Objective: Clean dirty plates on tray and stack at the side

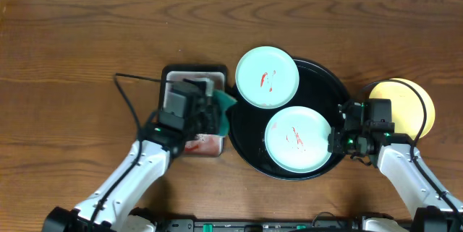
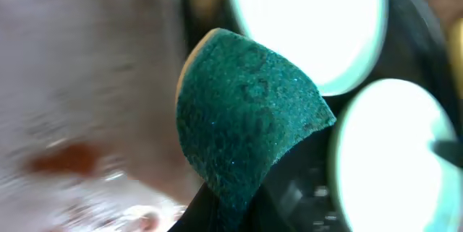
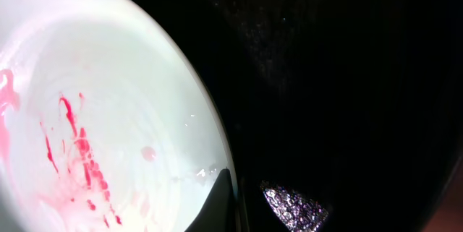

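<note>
**Both end effectors clenched, 2 smeared plates on the tray**

The left end effector point(image 1: 217, 113) is clenched on a green sponge point(image 2: 246, 109), which sticks out past its fingertips. Under it sits a silver tray point(image 1: 210, 80) with a red smear on its floor. Just ahead of the sponge is the edge of the black tray point(image 1: 249, 142).

2 mint plates lie on the black tray, both streaked with red sauce. The far mint plate point(image 1: 268, 77) lies ahead of the left end effector and overhangs the tray's rim. The near mint plate point(image 1: 298, 139) lies between the 2 end effectors.

The right end effector point(image 1: 338, 142) is clenched on the rim of the near mint plate. In the right wrist view, 1 fingertip point(image 3: 217, 199) lies over the rim's inner side and the other sits outside it.

1 yellow plate point(image 1: 401, 91) rests on the bare bench point(image 1: 72, 58), behind the right end effector and off the black tray.
</note>
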Controlling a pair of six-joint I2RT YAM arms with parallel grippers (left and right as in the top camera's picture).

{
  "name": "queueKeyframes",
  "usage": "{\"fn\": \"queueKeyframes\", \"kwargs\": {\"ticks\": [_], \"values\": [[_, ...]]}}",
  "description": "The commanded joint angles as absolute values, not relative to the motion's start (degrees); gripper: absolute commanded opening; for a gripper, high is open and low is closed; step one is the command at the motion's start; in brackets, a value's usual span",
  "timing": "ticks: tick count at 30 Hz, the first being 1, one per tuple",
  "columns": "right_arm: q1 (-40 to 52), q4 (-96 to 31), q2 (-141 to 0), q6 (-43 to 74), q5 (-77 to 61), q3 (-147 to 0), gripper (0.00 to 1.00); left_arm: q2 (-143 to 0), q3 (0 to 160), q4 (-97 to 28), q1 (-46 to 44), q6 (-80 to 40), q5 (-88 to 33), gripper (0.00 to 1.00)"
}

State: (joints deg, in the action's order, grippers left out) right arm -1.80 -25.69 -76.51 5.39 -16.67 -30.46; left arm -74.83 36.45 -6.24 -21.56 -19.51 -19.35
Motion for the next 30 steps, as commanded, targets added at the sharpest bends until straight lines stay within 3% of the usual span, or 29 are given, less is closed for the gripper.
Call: {"fn": "queueKeyframes", "kwargs": {"ticks": [1,4,15,30], "values": [[-1.4,-25.5,-77.0,5.3,-17.4,-30.2,0.01,-74.0,37.7,-0.7,-27.6,-22.2,-20.4,0.07],[-1.4,-25.5,-77.0,5.3,-17.4,-30.2,0.01,-74.5,38.8,2.9,-31.5,-27.3,-20.4,0.07],[-1.4,-25.5,-77.0,5.3,-17.4,-30.2,0.01,-90.6,59.5,-10.8,-43.6,-24.9,-20.4,0.07],[-1.4,-25.5,-77.0,5.3,-17.4,-30.2,0.01,-109.1,61.8,-0.5,-53.2,-25.0,-19.6,0.07]]}}
